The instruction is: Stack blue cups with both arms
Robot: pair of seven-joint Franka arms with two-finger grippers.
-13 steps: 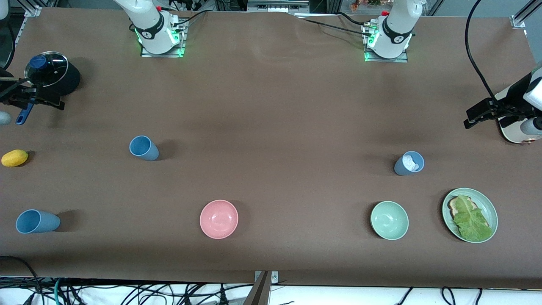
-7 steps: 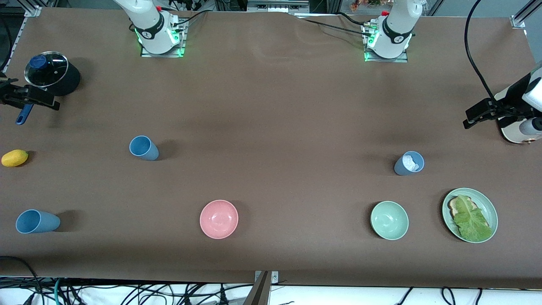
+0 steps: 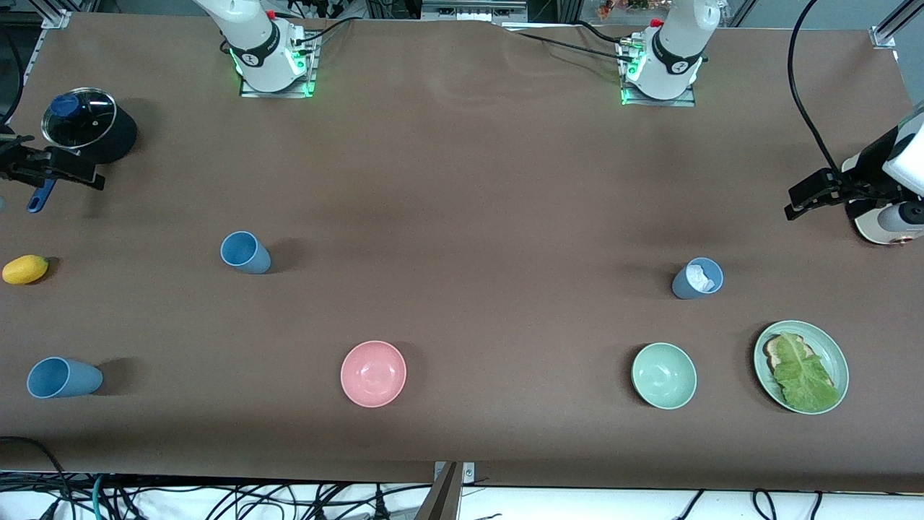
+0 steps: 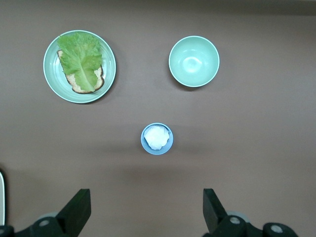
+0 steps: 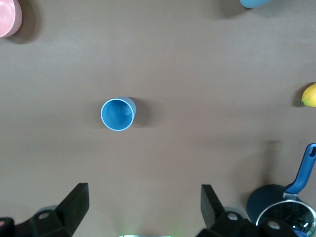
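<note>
Distance, not angle, separates each gripper from its cup. The right gripper point(image 3: 86, 173) hangs over the blue handle of a lidded saucepan point(image 3: 88, 126) in the upper part of the front view, at the right arm's end of the table, fingers spread wide with nothing between them. In the right wrist view an empty blue cup point(image 5: 117, 114) stands upright, mouth up, its rim a full circle. It sits ahead of the spread fingers point(image 5: 74, 205), a little off the midline of the gap toward this finger. This is the cup at mid-height in the front view point(image 3: 245, 253). A second empty cup point(image 3: 63, 378) sits low in the frame at that same end, nearer the camera.

The left gripper point(image 3: 798, 206) hovers over the table's edge at the left arm's end, jaws equally wide and empty. Its cup point(image 4: 157, 138) is also upright and almost centred ahead of the gap, but holds something white and crumpled. A pale green bowl point(image 4: 194, 61) and a plate of toast and lettuce point(image 4: 79, 66) lie just past it.

Judging by reach, each arm is nearer its own cup. The vertical axes favour a straight descent, fingers closing across the rim.
</note>
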